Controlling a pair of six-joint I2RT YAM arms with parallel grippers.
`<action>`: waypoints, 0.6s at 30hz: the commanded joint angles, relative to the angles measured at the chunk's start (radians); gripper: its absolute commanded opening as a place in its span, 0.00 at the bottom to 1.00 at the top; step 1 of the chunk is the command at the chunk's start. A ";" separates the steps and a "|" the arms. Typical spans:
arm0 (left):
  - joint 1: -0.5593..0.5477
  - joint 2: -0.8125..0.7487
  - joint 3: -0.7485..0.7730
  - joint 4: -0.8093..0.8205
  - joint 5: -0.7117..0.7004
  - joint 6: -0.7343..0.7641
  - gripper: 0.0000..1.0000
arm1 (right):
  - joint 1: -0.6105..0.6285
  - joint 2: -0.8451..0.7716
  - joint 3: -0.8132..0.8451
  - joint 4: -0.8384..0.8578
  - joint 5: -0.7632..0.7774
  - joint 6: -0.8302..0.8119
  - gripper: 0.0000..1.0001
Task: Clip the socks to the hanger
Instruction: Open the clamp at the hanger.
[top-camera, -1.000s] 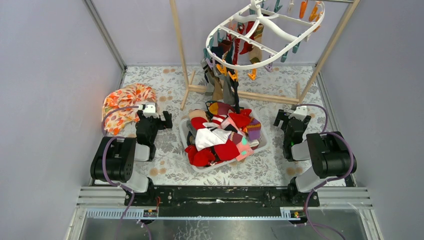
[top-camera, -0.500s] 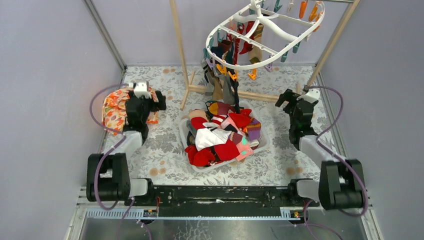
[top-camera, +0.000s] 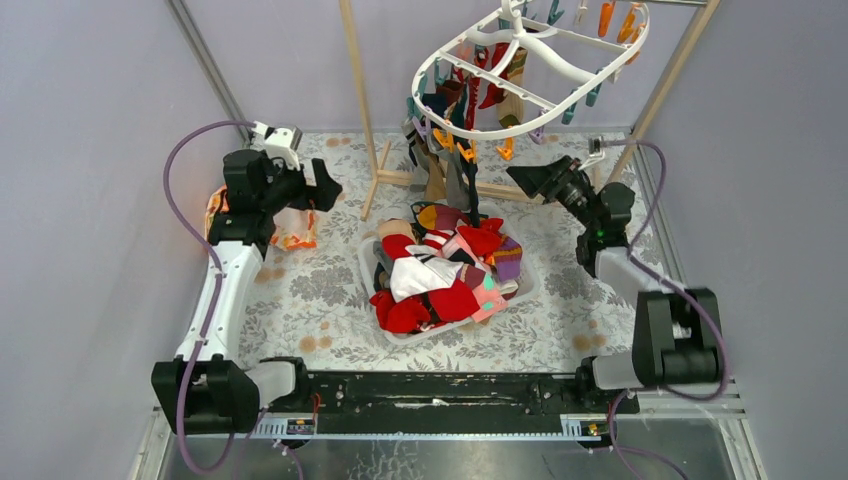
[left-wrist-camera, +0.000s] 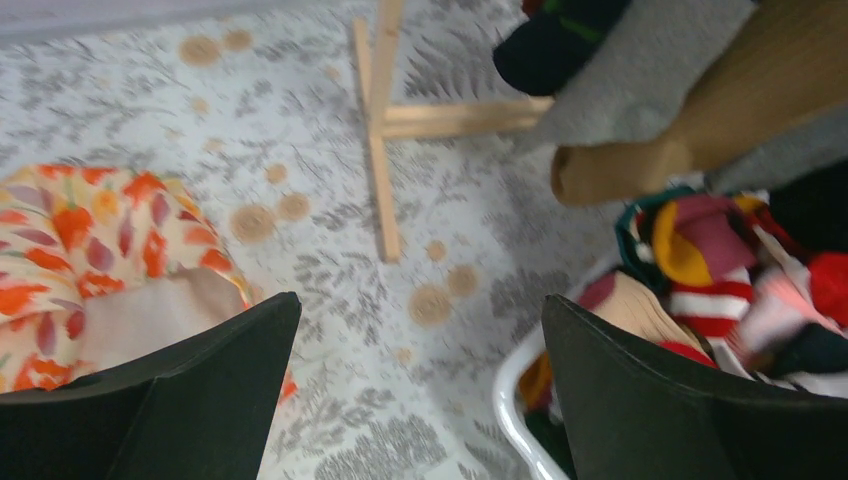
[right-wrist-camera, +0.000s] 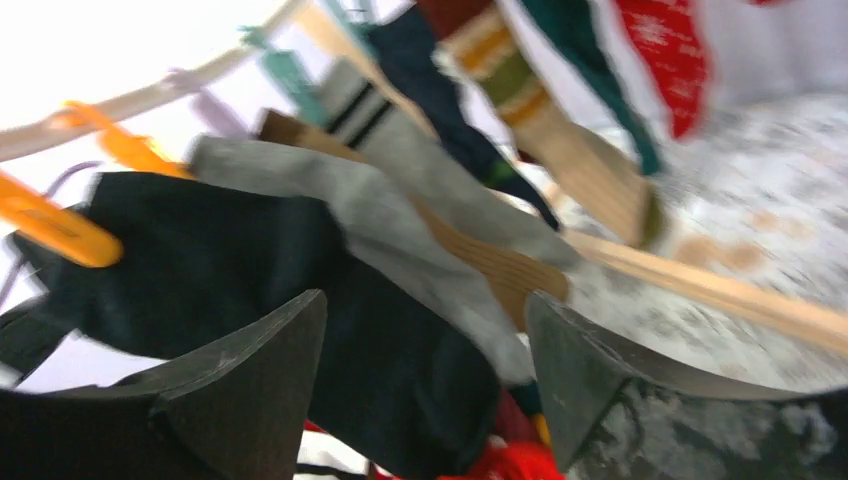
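Observation:
Loose socks (top-camera: 440, 272) of mixed colours fill a white basket (top-camera: 528, 285) at the table's middle; they also show in the left wrist view (left-wrist-camera: 730, 250). The white oval hanger (top-camera: 530, 55) hangs from a wooden frame (top-camera: 358, 90) at the back, with several socks (top-camera: 445, 150) clipped to its left side. My left gripper (top-camera: 325, 190) is open and empty, raised left of the basket. My right gripper (top-camera: 520, 176) is open and empty, raised right of the hanging socks, which show blurred in the right wrist view (right-wrist-camera: 330, 230) with orange clips (right-wrist-camera: 55, 232).
An orange floral cloth (top-camera: 235, 215) lies at the left, under my left arm, and shows in the left wrist view (left-wrist-camera: 90, 240). The wooden frame's base bars (top-camera: 500, 190) run behind the basket. Grey walls enclose the table on three sides.
Both arms have risen and stretched out from folded poses near their bases. The left gripper has moved up and back over the floral cloth; the right has swung towards the hanging socks.

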 joint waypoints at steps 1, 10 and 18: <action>0.007 -0.025 0.063 -0.249 0.119 0.068 0.99 | 0.000 0.171 0.146 0.632 -0.354 0.456 0.89; 0.004 -0.082 0.071 -0.356 0.284 0.141 0.99 | 0.040 0.271 0.336 0.789 -0.429 0.630 0.90; 0.002 -0.076 0.102 -0.392 0.299 0.162 0.99 | 0.043 0.233 0.352 0.788 -0.402 0.642 0.79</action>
